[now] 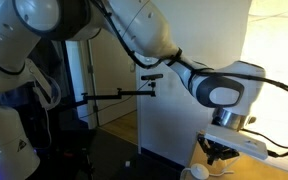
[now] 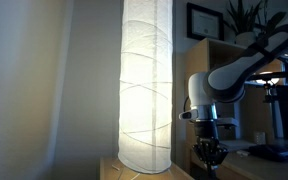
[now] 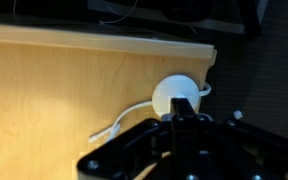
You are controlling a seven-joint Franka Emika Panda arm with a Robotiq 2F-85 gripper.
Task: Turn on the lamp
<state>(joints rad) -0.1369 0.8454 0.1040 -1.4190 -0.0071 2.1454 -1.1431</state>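
so the lamp (image 2: 146, 80) sits at the left end of the wooden surface (image 2: 112, 170), with its tall off-white shade glowing and running out the top of the picture in an exterior view. its little round white switch (image 3: 174, 95) lies flat on the surface (image 3: 54, 100) near the right-hand edge in the wrist view, and the white cord (image 3: 119, 125) trails off it down and left across the wood. the fingers (image 3: 184, 108) look clenched together, with nothing between them, tips held above the lower rim of the switch, not touching it. the far edge of the wood runs along the top of the wrist view and steps down in a small notch just above the switch, with dark floor past it on the right, so there's not much room on that side. left of the switch is plenty of bare wood. in an exterior view the white arm (image 2: 234, 70) comes in from the right and hangs the fingers (image 2: 206, 160) straight down, just beside the shade but apart from it.
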